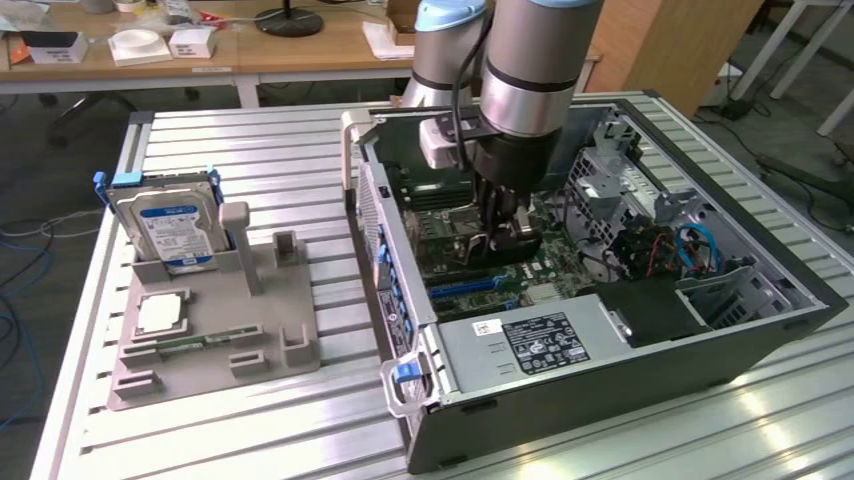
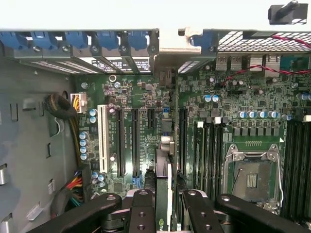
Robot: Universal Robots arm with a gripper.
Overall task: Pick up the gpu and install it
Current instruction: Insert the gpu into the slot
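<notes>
gpu (image 2: 164, 194) edge-on, clamped in jaws above motherboard (image 2: 233, 97) slot, 12 o'clock of psu (image 1: 527, 340) inside case (image 1: 747, 340). card light, stiff, fragile; grip along top edge, avoid components.

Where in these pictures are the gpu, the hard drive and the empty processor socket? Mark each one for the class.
gpu (image 2: 164, 194), wrist view: the card's thin edge between the gripper's fingers.
hard drive (image 1: 168, 228), exterior view: its blue-white label.
processor socket (image 2: 252, 179), wrist view: the contact square inside its metal frame.

I see my gripper (image 2: 164, 206) clamping the gpu (image 2: 164, 170) edge-on, seemingly touching the motherboard (image 2: 243, 104) slot.
</notes>
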